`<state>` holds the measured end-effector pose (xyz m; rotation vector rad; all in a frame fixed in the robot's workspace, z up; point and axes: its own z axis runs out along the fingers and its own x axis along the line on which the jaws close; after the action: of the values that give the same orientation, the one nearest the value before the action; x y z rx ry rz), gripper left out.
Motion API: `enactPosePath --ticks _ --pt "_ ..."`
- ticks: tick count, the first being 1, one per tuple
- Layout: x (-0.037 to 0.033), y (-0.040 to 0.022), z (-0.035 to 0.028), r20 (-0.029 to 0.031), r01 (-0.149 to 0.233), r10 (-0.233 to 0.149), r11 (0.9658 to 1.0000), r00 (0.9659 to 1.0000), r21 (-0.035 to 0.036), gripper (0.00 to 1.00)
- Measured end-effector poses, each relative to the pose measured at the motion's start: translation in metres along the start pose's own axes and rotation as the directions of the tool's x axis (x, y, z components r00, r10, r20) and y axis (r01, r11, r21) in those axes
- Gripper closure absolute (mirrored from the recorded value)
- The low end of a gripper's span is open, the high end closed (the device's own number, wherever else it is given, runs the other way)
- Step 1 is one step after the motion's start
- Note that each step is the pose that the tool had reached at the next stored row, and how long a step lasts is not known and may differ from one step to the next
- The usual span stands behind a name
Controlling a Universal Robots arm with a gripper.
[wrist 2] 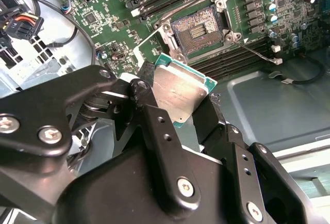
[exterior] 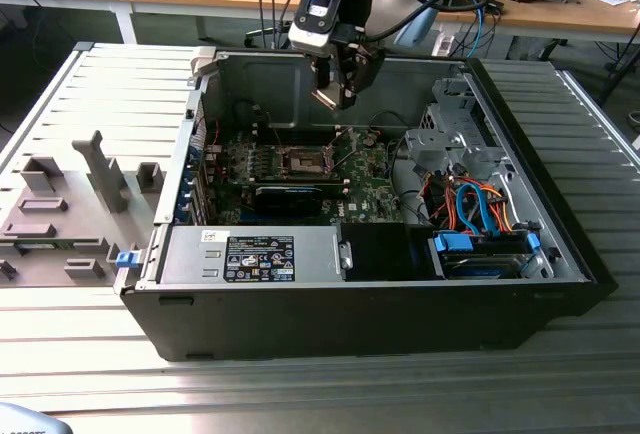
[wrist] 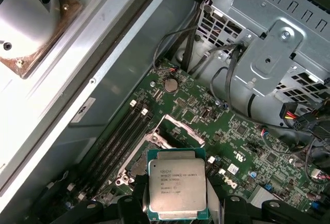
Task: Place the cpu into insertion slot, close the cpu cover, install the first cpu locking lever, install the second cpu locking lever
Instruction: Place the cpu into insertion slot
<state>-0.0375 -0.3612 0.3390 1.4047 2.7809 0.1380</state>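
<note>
cpu [wrist: 177, 185]: flat square, silver lid, green rim; hand [wrist 2: 178, 102] seemingly pinching edges.

The cpu [wrist 2: 180, 92] between the fingers [wrist 2: 154, 128], over the motherboard [wrist 2: 103, 7], apart from the insertion slot [wrist 2: 198, 28].

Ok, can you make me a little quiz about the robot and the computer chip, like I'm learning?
1. True or false: the cpu already sits in the insertion slot.
2. What does the gripper hold? A) a cable B) the cpu C) a screwdriver
3. What colour is the circuit board around the insertion slot?

Key: 1 false, it is held in the gripper, clear of the slot; 2 B; 3 green.
</note>
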Motion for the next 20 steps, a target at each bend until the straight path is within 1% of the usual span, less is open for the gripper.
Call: enactPosePath --ticks 20 --pt "-0.0002 -0.0001 0.0002 0.0042 -0.047 0.047 0.9989 0.9989 -0.001 0.45"
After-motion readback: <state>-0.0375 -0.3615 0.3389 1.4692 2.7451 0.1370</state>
